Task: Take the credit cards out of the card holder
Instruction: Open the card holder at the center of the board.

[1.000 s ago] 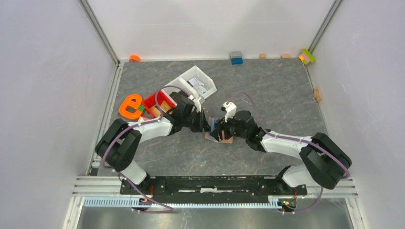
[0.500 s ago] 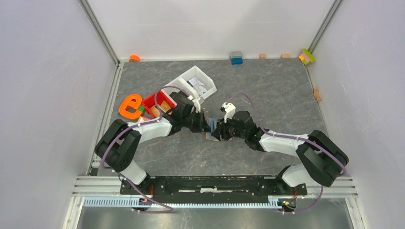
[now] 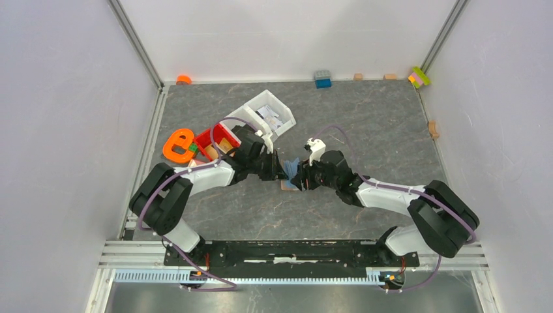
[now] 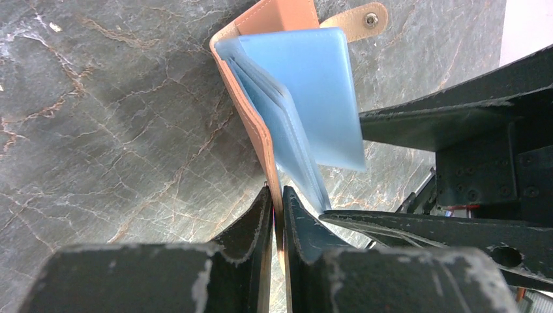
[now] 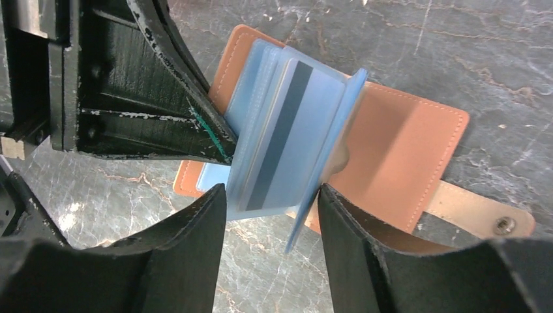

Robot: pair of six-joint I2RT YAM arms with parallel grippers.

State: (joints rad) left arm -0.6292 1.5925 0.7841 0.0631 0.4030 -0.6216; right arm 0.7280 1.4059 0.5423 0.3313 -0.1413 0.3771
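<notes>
The tan-brown card holder (image 4: 251, 114) stands open on edge, and my left gripper (image 4: 276, 195) is shut on its leather flap. Pale blue sleeves (image 4: 313, 98) fan out of it. In the right wrist view the card holder (image 5: 398, 150) lies open with its snap tab (image 5: 482, 218) at the right. A pale blue-grey credit card (image 5: 287, 137) with a dark stripe shows in the sleeves. My right gripper (image 5: 270, 192) is open, its tips either side of the sleeves' lower edge; one sleeve is blurred. From above, both grippers meet over the card holder (image 3: 285, 186).
A red bin (image 3: 218, 140) and a white bin (image 3: 264, 117) with packets sit behind the left arm, next to an orange shape (image 3: 177, 147). A blue block (image 3: 322, 79) and small coloured blocks (image 3: 419, 77) line the back wall. A tan block (image 3: 432, 129) lies at the right.
My right gripper has moved slightly right, away from the left gripper, and its jaws closed a little, then widened. The blue sleeves now stand fanned up between the two grippers. The left gripper kept its grip.
</notes>
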